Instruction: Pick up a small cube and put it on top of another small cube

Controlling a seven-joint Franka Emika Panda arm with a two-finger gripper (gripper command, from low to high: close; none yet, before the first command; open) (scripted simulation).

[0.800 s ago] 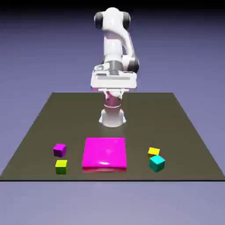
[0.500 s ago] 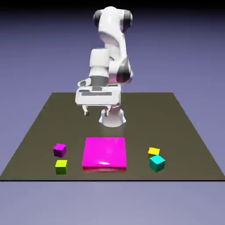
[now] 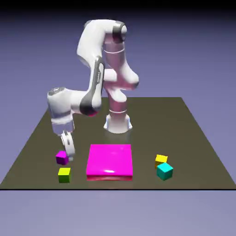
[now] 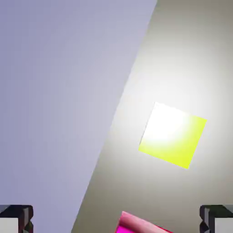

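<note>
On the dark desk (image 3: 147, 120), the lime cube (image 3: 64, 175) sits (brightly lit) near the wide-apart jaws (image 3: 69, 158).

The dark table (image 3: 156, 124) carries a purple cube (image 3: 61, 158) just beside the pincer (image 3: 70, 157), a lime cube (image 3: 64, 175) near it, a magenta slab (image 3: 109, 160) to its right in the exterior view, and yellow (image 3: 161, 159) and teal cubes (image 3: 164, 171) well apart from it.

No readable text — small dark marking (image 3: 98, 77) on the white arm link (image 3: 94, 82) in the exterior view, too small to make out — nothing legible in hand view.
</note>
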